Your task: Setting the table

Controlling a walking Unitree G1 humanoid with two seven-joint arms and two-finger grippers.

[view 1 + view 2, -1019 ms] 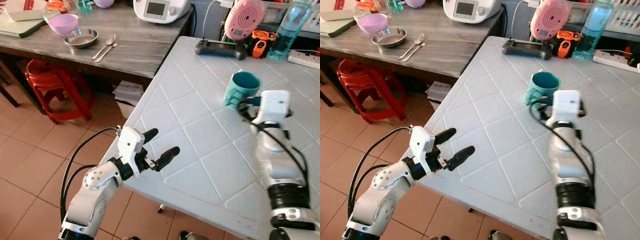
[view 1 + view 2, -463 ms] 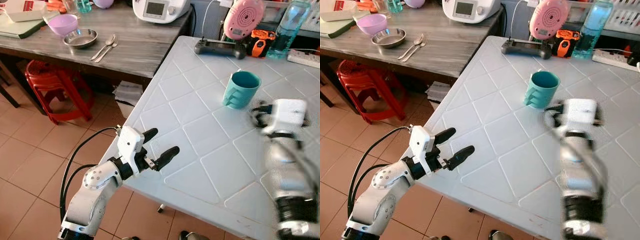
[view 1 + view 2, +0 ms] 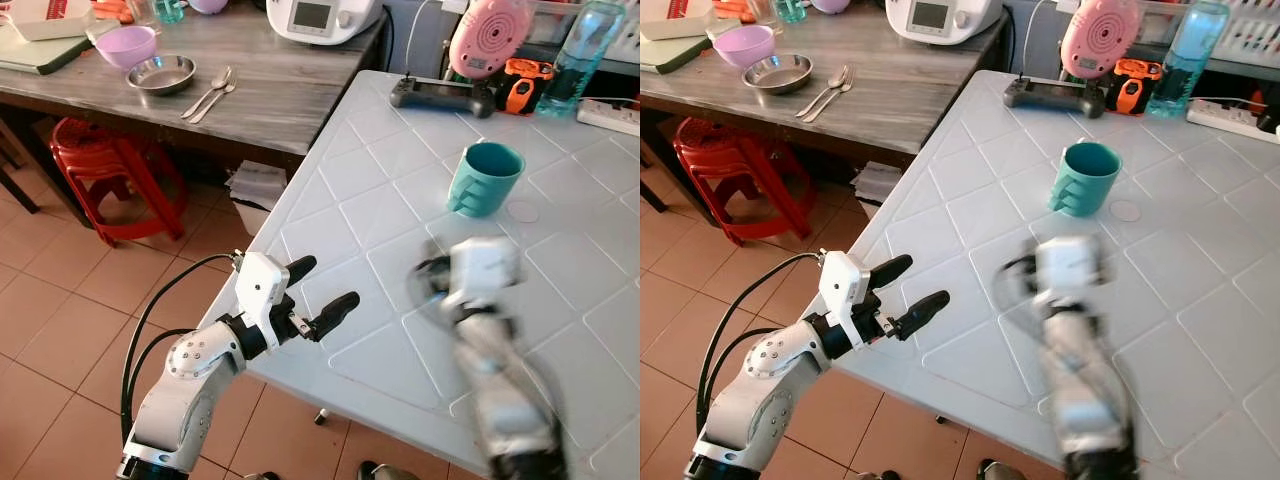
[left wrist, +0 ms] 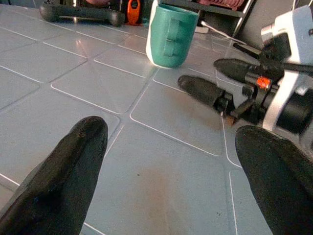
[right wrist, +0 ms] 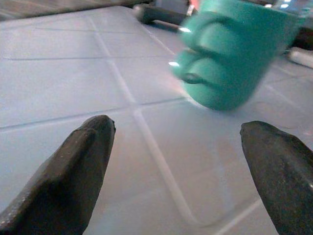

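From the head, a teal cup (image 3: 484, 178) stands upright on the white tiled bench (image 3: 380, 250), handle toward the robot; the right gripper (image 3: 432, 290) looks blurry and sits near the cup, apart from it; the left gripper (image 3: 320, 292) hangs at the bench's near edge with jaws wide. From the left wrist, the right gripper's jaws are wide, empty. From the right wrist, the cup is ahead, untouched.
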